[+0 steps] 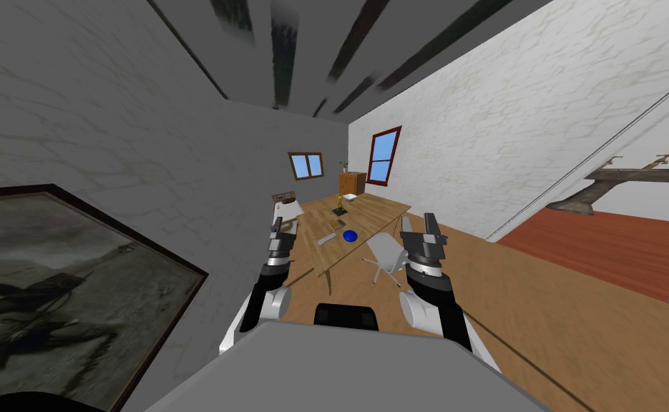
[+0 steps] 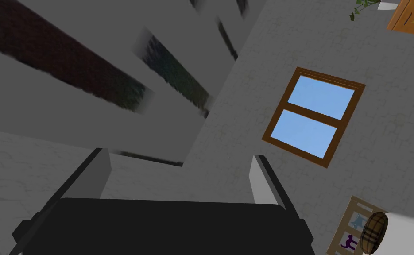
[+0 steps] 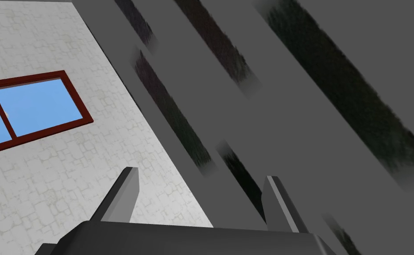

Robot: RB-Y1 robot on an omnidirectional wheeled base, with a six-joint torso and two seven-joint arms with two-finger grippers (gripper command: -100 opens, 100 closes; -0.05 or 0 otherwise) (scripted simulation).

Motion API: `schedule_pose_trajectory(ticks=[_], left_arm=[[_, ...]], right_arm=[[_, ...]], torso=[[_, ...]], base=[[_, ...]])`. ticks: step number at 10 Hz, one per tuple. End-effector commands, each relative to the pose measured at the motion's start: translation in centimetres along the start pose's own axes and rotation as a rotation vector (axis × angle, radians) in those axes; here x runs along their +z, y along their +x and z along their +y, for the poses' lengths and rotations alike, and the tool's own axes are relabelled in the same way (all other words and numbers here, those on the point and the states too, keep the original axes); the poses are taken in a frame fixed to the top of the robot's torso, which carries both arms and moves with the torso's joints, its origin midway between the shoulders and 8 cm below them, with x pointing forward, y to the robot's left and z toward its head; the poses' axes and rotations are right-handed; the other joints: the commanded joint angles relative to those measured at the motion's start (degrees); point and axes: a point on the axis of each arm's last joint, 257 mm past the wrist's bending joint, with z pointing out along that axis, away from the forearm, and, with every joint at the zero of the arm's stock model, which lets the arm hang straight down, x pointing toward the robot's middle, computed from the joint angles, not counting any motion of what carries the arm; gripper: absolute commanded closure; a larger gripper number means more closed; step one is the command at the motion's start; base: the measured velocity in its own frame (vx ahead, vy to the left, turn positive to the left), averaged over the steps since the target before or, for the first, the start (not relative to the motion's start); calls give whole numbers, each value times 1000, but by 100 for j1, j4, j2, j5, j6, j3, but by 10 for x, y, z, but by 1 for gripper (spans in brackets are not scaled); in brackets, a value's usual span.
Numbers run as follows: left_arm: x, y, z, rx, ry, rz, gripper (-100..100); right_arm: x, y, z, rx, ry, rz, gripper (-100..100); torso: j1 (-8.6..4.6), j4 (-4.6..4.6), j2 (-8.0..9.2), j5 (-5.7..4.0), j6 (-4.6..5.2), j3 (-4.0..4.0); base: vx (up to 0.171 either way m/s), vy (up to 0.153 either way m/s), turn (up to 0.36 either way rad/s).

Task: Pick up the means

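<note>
Head view: a long wooden counter (image 1: 368, 211) stands well ahead of me, with a white swivel chair (image 1: 385, 256) at its near side. On the counter there's a small round blue dish (image 1: 350, 235), too small to see whether anything is in it. A flat pale slab (image 1: 325, 240) lies just beside it, and there's a small boxy thing (image 1: 338, 225). Further back are a yellow figure on a dark base (image 1: 339, 208) and something white (image 1: 349, 197) at the far end. Honestly can't tell which of these the task means, but they all sit on that counter, well apart from both hands. A wooden cabinet (image 1: 353, 182) stands at the far wall, door shut as far as I can see. The left hand (image 1: 280, 229) and right hand (image 1: 418, 223) are both raised in front of me. Left wrist view: the fingers (image 2: 98, 173) stand wide apart, holding nothing. Right wrist view: same deal, fingers (image 3: 125, 195) spread with nothing between them.
</note>
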Motion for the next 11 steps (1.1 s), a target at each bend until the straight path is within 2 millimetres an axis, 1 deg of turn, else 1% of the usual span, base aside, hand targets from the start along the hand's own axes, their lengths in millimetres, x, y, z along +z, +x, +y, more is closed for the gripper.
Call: schedule_pose_trajectory(ticks=[1,3,4,5,6,7,8,9,10,11], left_arm=[[2,-7,14,-13,-37,-2,-100],[-3,-20,52,-58,-143,-10,-100],[-5,-21,57,-58,-155,-13,-100],[-10,-30,80,-81,-219,-22,-100],[-10,-30,81,-80,-220,-22,-100],[-15,-39,101,-104,-281,-33,-100],[-17,-41,105,-103,-289,-36,-100],[-25,-53,129,-126,-360,-53,-100],[-25,-53,129,-126,-361,-53,-100],[-33,-65,151,-149,-430,-72,-100]], right_arm=[[0,0,0,0,0,0,0],[0,0,0,0,0,0,0],[0,0,0,0,0,0,0],[0,0,0,0,0,0,0],[0,0,0,0,0,0,0],[0,0,0,0,0,0,0],[0,0,0,0,0,0,0],[0,0,0,0,0,0,0],[0,0,0,0,0,0,0],[0,0,0,0,0,0,0]], torso=[[0,0,0,0,0,0],[7,-3,-12,1,-1,-7],[7,-3,-14,1,0,-8],[10,-4,-16,2,-2,-9],[10,-4,-18,2,-1,-10],[12,-4,-19,2,-3,-11],[11,-5,-21,2,0,-12],[13,-5,-22,2,-3,-13],[12,-5,-22,2,-1,-13],[13,-5,-22,2,-3,-13]], base=[[-23,-34,-30],[-20,-35,-118],[-11,-22,-60],[-6,-27,-108],[-3,-19,-55],[-2,-24,-118],[1,-18,-74],[4,-21,-139],[4,-18,-76],[9,-22,-156]])
